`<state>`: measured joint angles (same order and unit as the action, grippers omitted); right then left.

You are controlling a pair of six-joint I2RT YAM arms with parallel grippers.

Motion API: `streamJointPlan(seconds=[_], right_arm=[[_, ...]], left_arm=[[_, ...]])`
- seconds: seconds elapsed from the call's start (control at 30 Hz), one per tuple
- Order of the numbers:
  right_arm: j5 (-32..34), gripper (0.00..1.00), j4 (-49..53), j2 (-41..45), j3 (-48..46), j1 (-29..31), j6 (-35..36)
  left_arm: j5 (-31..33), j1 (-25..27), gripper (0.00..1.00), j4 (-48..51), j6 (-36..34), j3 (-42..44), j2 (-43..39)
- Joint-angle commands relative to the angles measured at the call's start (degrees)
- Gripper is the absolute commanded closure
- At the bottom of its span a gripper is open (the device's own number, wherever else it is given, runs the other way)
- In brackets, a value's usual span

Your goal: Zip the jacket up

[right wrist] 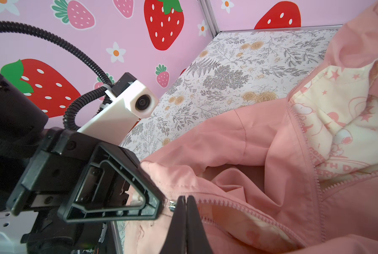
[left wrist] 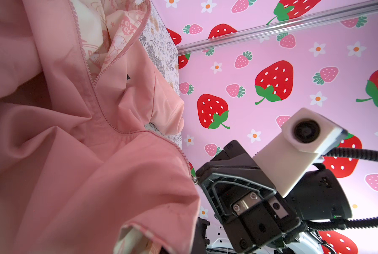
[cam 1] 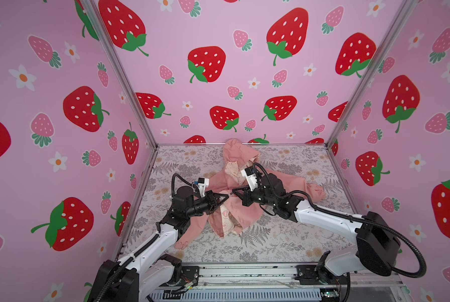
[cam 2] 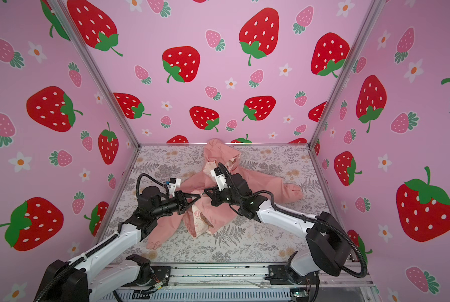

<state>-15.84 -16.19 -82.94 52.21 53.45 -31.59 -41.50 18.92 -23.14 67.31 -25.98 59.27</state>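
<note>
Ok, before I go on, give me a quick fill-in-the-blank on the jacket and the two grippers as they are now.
1. The lining showing inside the jacket is ___ with pink graphics.
2. The jacket lies on a table with a ___ print.
3. The hood points toward the ___ wall.
4. The left gripper and right gripper meet tip to tip over the jacket, the left with its jaws ___.

Missing words: cream; floral; back; shut.
</note>
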Motion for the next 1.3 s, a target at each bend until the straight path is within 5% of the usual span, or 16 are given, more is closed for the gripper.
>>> streamJointPlan(seconds=[0.0, 0.1, 0.2, 0.37, 0.6, 0.9, 1.27], right_arm=[[0.4, 0.76, 2.0, 4.1, -2.5, -0.8, 0.6], [1.9, 0.57, 3.5, 8.1, -7.7, -1.6, 0.4], [3.6, 0.54, 4.5, 12.8, -14.6, -2.0, -1.2], [4.7, 0.59, 1.7, 16.5, -25.9, -2.1, -6.2], [2.0, 0.69, -13.6, 5.1, -31.2, -1.9, -14.5], [1.8, 0.74, -29.1, -15.3, -21.2, 2.2, -23.8], [3.2, 0.78, -42.5, -45.7, 13.6, 9.1, -37.9]], left_arm=[[-0.1, -0.7, 1.00, -0.5, -1.2, -0.5, -0.4], [-0.2, -0.9, 1.00, 2.2, -3.1, -1.9, -0.9], [-1.2, -1.1, 1.00, 4.6, -4.6, -3.8, -0.9], [-3.3, -1.2, 1.00, 5.2, -5.4, -6.0, -0.2], [-5.9, -1.2, 1.00, 5.1, -5.5, -7.8, 0.5], [-5.9, -2.1, 1.00, 11.5, -10.2, -9.3, -1.4], [-10.5, -10.8, 1.00, 16.2, -15.7, -15.2, 1.8]])
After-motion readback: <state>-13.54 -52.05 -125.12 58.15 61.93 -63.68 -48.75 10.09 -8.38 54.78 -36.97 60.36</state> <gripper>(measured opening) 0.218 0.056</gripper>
